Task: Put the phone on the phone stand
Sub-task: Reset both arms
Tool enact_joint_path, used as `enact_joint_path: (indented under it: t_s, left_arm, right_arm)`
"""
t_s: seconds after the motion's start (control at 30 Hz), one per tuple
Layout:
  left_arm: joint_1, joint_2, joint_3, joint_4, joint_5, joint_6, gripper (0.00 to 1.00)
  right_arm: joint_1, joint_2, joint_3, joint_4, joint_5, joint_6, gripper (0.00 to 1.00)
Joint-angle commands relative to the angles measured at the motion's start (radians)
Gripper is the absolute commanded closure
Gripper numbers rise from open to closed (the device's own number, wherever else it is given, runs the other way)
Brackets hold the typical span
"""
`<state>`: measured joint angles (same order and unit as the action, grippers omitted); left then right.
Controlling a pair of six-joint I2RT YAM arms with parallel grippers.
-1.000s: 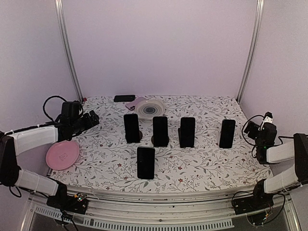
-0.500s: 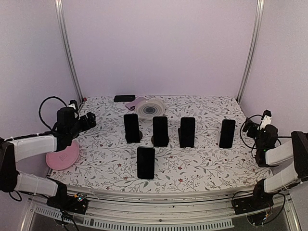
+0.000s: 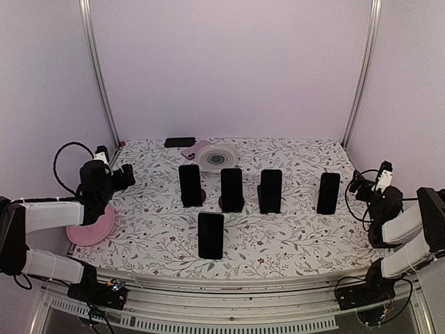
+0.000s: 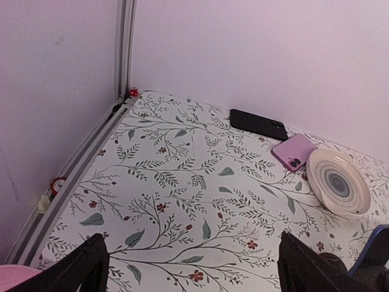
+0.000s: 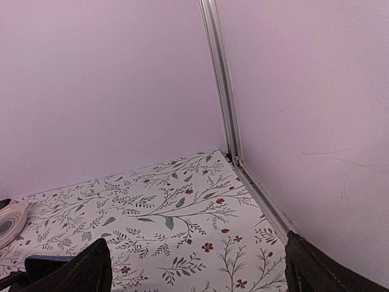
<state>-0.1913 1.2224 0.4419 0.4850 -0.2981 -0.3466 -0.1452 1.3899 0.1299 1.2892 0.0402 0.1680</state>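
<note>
Finds the left claw [image 4: 191,246] pulled back toward the left wall since a second ago, with its arm now hiding more of the pink plate [image 3: 87,233]. Finds the right claw [image 5: 194,255] drawn back and higher too, close to the right wall. Keeps both claws spread wide, pinching nothing. Shows only the black fingers [image 4: 76,267] at the bottom corners of each wrist view. Leaves everything on the worktop [image 3: 292,236] where it was.

Sorts the phones into two groups. Lays two flat at the back: a black phone [image 4: 258,124] nearest the rear wall, and a lilac phone [image 4: 294,151] just beside it, camera side up. Brings one lilac corner right against a ringed plate [image 4: 338,182]; cannot tell whether touching or tucked under. Stands five upright phones [image 3: 231,188] on dark stands [image 3: 231,204]: four in a row across the middle, plus a front phone [image 3: 211,235] alone nearer the arms.

Leaves bare worktop between the left claw and the flat phones. Sets the row of four between the right claw and them. Catches a blue edge [image 4: 375,243] at the lower right of the left wrist view; cannot tell what. Loops a black cable [image 3: 66,156] behind the left arm.

Cannot read any brand or lettering at this size.
</note>
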Motion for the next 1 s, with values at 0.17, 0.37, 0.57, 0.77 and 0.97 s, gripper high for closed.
enact_joint_path:
  t_s: [0.17,0.37,0.57,0.77,0.97]
  left_arm:
    - [0.012,0.005,-0.036,0.212,-0.127,0.145,0.03]
    - [0.01,0.017,-0.067,0.33,-0.139,0.21,0.03]
    - [0.011,0.032,-0.147,0.508,-0.169,0.272,0.03]
    - [0.011,0.056,-0.195,0.685,-0.139,0.378,0.03]
    - [0.013,0.071,-0.217,0.722,-0.185,0.436,0.03]
  right_arm:
    - [0.05,0.146,-0.077,0.346,-0.016,-0.073,0.01]
    - [0.056,0.149,-0.091,0.369,0.017,-0.071,0.01]
    - [0.058,0.146,-0.085,0.355,0.021,-0.071,0.01]
    - [0.059,0.145,-0.085,0.356,0.023,-0.071,0.01]
    - [0.061,0.147,-0.091,0.369,0.023,-0.069,0.01]
